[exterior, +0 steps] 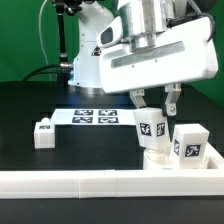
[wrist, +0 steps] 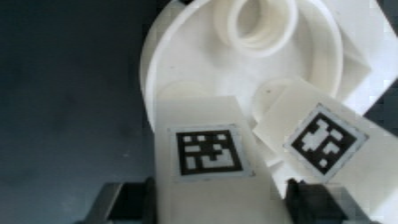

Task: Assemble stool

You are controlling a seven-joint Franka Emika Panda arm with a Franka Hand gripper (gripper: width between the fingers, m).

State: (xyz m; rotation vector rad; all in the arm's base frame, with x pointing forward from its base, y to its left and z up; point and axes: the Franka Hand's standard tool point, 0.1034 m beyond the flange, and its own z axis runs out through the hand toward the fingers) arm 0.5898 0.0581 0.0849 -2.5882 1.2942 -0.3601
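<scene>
Gripper (exterior: 153, 105) fingers (wrist: 128, 203) clamping upright leg (exterior: 151, 128) at narrow spread, holding it on seat (wrist: 183, 75) (second leg (exterior: 188, 144) standing just beside); third leg (exterior: 42, 133) sitting well apart on table (exterior: 30, 105).

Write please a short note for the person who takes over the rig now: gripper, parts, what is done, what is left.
Gripper: shut on a leg, held upright at the seat; whether it is already in place cannot be told.
Second leg: stands on the seat beside the held one, toward the exterior view's right; looks fitted, not certain.
Third leg: loose on the table, at the exterior view's left of the marker board.
Done: at most one leg fitted.
Left: fit the held leg, then fetch and fit the third.
</scene>
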